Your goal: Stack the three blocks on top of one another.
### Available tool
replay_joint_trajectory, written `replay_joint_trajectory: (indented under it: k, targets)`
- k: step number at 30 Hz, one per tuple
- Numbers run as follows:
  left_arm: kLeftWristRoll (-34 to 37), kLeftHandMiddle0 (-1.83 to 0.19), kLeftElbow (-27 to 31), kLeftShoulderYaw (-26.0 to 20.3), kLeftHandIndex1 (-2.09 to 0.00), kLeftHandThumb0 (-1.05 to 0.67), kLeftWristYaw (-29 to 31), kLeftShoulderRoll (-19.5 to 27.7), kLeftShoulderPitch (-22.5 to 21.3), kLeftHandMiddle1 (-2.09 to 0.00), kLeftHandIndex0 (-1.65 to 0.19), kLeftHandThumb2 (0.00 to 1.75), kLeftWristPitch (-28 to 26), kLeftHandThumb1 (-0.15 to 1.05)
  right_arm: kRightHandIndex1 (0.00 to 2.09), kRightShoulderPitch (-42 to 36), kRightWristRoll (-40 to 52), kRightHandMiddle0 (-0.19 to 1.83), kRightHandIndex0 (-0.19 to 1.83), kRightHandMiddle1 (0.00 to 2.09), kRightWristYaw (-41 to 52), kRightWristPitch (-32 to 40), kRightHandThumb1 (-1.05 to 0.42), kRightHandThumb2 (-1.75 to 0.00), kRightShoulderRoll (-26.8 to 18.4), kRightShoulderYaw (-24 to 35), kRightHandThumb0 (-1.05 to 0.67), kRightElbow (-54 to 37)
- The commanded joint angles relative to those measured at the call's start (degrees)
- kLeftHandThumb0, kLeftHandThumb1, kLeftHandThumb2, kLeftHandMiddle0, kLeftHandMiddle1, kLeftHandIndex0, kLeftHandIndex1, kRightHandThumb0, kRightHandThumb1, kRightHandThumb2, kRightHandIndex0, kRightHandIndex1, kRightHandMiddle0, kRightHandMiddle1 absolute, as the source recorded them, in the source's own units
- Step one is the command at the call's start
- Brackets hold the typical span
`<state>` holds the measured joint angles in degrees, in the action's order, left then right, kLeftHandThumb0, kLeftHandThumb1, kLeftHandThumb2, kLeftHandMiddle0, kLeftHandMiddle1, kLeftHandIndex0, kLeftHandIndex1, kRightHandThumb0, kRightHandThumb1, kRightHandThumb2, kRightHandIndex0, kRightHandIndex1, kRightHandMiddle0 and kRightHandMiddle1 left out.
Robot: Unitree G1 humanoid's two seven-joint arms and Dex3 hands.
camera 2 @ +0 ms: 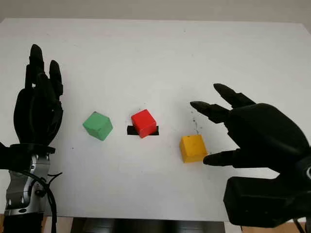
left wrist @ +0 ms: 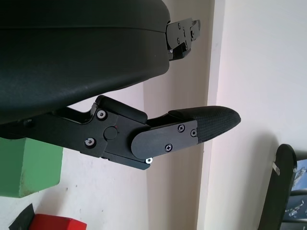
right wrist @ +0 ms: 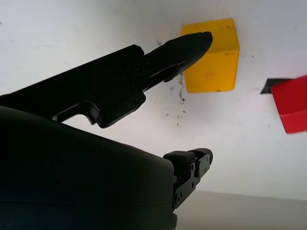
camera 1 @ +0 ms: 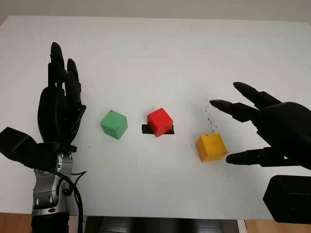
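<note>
The left hand [camera 1: 60,104] hung open beside the green block [camera 1: 114,124]. The red block [camera 1: 160,122] sat mid-table on black tape [camera 1: 146,129]. The open right hand [camera 1: 262,126] flanked the yellow block [camera 1: 211,147]; a fingertip might nudge it askew.

On the white table [camera 1: 160,53] sit 3 blocks in a row, apart: a green block [camera 1: 114,124], a red block [camera 1: 160,122] on a black mark [camera 1: 147,129], and a yellow block [camera 1: 211,147]. The left hand [camera 1: 60,104] is open beside the green block. The right hand [camera 1: 272,128] is open just beside the yellow block.
</note>
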<state>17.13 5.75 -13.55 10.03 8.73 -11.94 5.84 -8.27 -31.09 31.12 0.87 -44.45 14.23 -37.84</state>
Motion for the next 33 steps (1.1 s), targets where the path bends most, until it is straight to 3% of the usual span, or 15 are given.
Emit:
replay_joint_trajectory:
  k: [1, 33]
  targets:
    - [-0.2, 0.19, 1.5, 0.2, 0.00, -0.71, -0.4, -0.2, 1.0, 0.00, 0.19, 0.61, -0.1, 1.05, 0.04, -0.4, -0.8, 0.28, -0.02, 0.05, -0.5, -0.8, -0.91, -0.05, 0.3, -0.8, -0.74, 0.7]
    - [-0.3, 0.19, 2.1, 0.5, 0.00, -0.72, -0.6, -0.2, 1.1, 0.00, 0.19, 0.61, -0.6, 1.05, 0.07, -1.3, 0.5, 0.39, 0.04, 0.10, -5.6, -4.9, -0.87, -0.05, 4.7, -4.6, -0.63, 6.6]
